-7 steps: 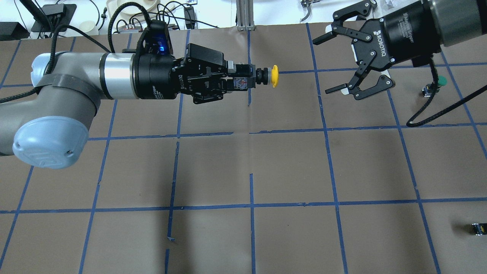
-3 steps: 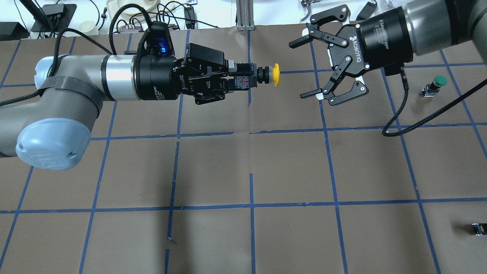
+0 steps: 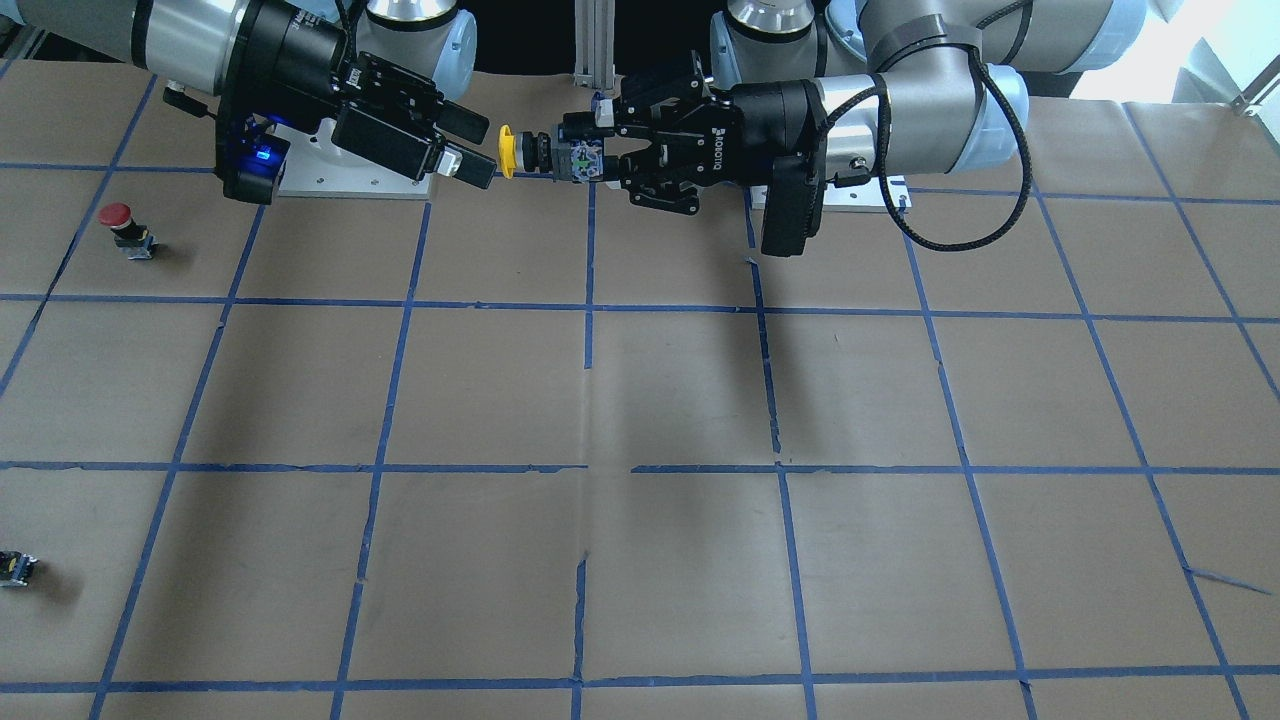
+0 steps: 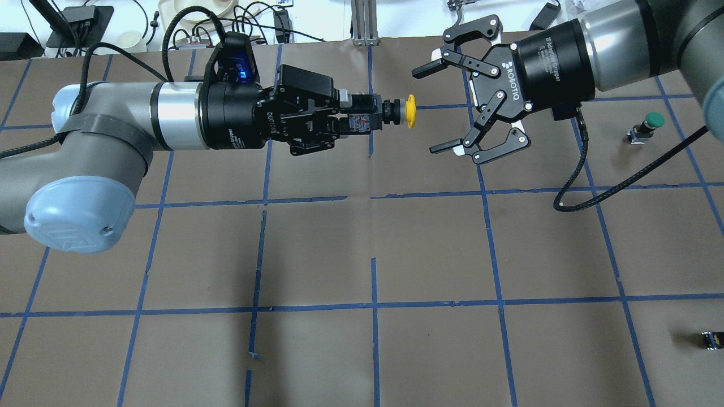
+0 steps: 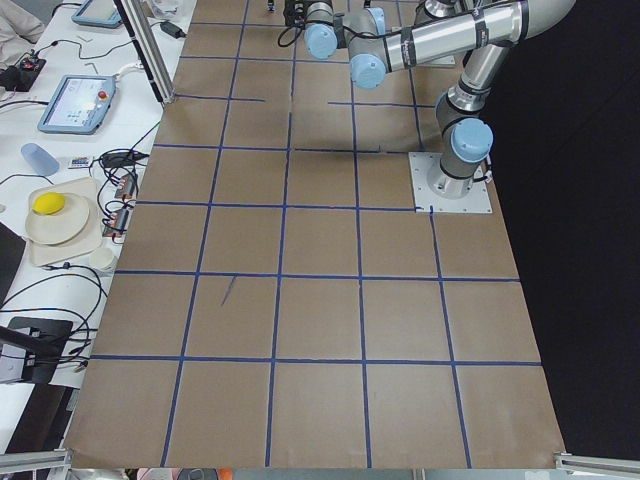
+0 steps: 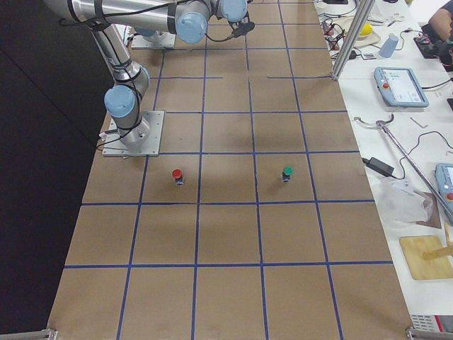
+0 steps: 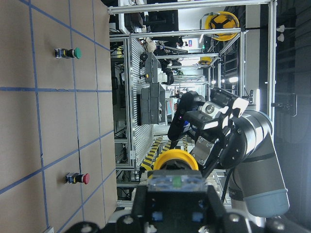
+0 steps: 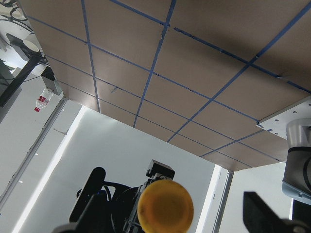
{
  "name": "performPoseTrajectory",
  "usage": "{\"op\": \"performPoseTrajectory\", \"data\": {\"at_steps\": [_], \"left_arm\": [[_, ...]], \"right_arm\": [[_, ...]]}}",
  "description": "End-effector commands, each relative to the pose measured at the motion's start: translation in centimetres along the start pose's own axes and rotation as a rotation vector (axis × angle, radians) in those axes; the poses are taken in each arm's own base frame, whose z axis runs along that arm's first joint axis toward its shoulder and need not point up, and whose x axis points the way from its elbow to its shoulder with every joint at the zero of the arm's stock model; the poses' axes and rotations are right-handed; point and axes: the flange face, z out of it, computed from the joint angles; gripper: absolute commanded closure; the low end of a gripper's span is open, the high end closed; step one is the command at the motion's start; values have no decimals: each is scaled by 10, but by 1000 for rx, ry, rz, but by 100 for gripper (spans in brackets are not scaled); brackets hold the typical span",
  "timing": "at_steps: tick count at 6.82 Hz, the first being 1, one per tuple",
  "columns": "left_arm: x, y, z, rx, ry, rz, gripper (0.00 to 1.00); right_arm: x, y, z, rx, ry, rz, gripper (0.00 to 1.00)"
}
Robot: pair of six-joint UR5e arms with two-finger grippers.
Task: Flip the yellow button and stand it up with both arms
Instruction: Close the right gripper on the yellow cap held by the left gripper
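While left fingers (image 4: 344, 102) clamp yellow button (image 4: 409, 111), right fingers (image 4: 428, 69) gape near cap

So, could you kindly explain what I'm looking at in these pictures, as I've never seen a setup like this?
These are two robot arms at a brown paper-covered table. One camera looks from behind the robot, one faces it, two watch from the table's ends, and one sits on each wrist. The left hand grips a yellow button by its body, in the air, cap toward the open right hand. On the table sit a green button and a red button.
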Motion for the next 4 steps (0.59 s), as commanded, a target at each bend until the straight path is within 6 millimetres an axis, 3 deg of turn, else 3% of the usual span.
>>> {"op": "performPoseTrajectory", "data": {"at_steps": [1,4], "left_arm": [[1,0,0,0,0,4,93],[1,1,0,1,0,8,93]], "right_arm": [[5,-6,5,-7,8,18,0],[0,-5,7,-84,-50,30,0]]}}
